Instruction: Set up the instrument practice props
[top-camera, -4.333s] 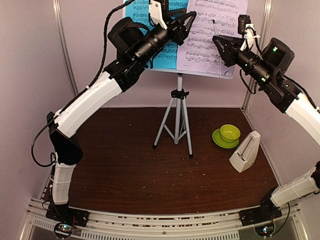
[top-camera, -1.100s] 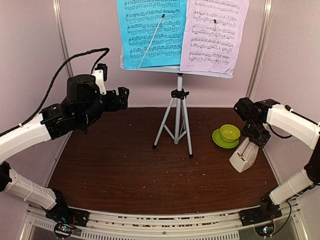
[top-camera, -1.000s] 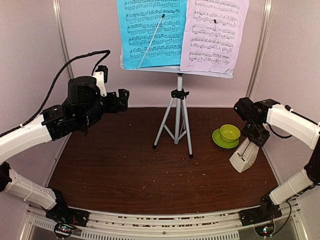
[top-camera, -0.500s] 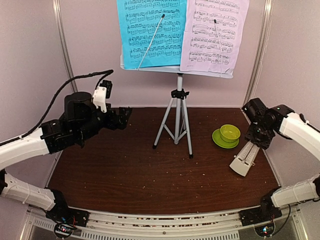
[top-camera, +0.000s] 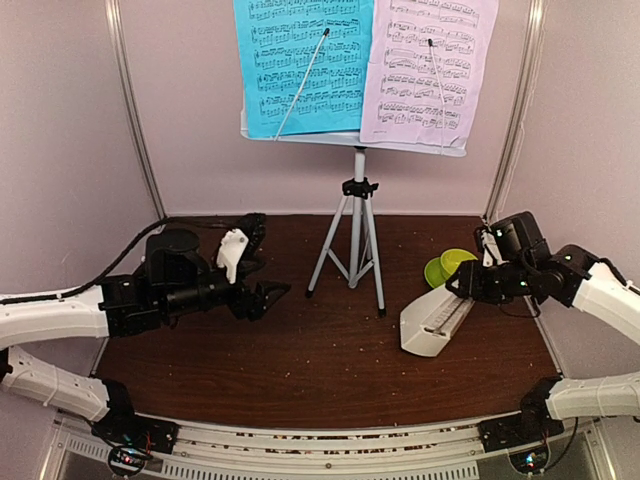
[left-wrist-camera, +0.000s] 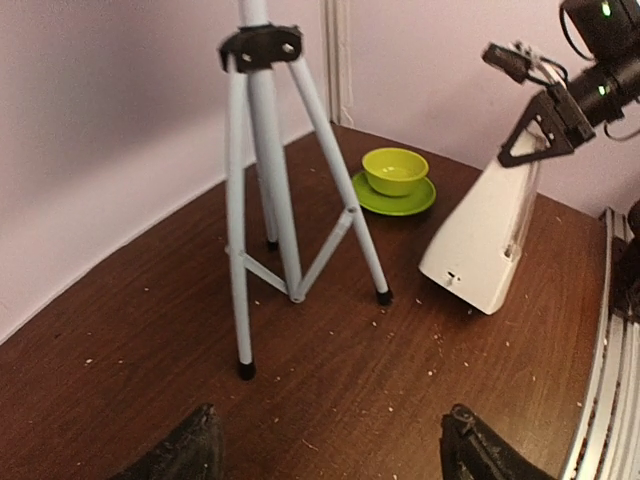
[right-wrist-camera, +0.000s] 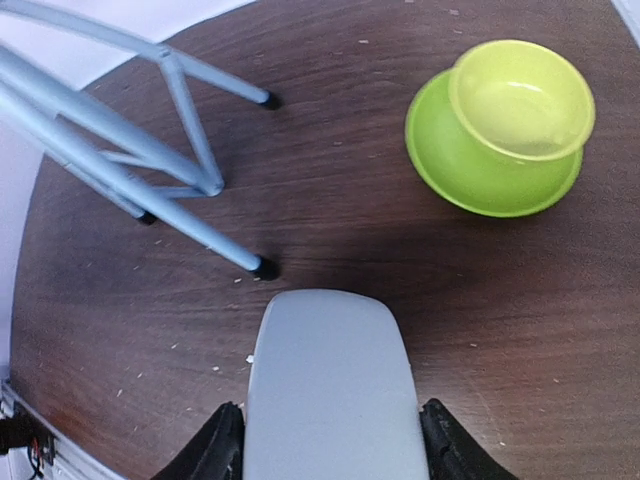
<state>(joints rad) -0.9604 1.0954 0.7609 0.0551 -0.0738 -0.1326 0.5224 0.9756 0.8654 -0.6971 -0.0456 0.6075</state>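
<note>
Both jaws of the right gripper (top-camera: 472, 290) pinch the narrow top of the cream metronome (top-camera: 432, 325), which leans just right of the music stand's tripod legs (top-camera: 352, 240). Its long axis slopes from the broad base, low and leftward, up-right into that pincer, so righting it likely falls to the right arm; whether the base touches the table (top-camera: 300, 370) is unclear. The left gripper (left-wrist-camera: 335, 455) hangs spread and empty left of the tripod legs

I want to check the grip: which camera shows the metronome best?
Left wrist: the whole metronome side-on, the right gripper clamped on its top. Top external shows it smaller; right wrist shows only one face.
</note>
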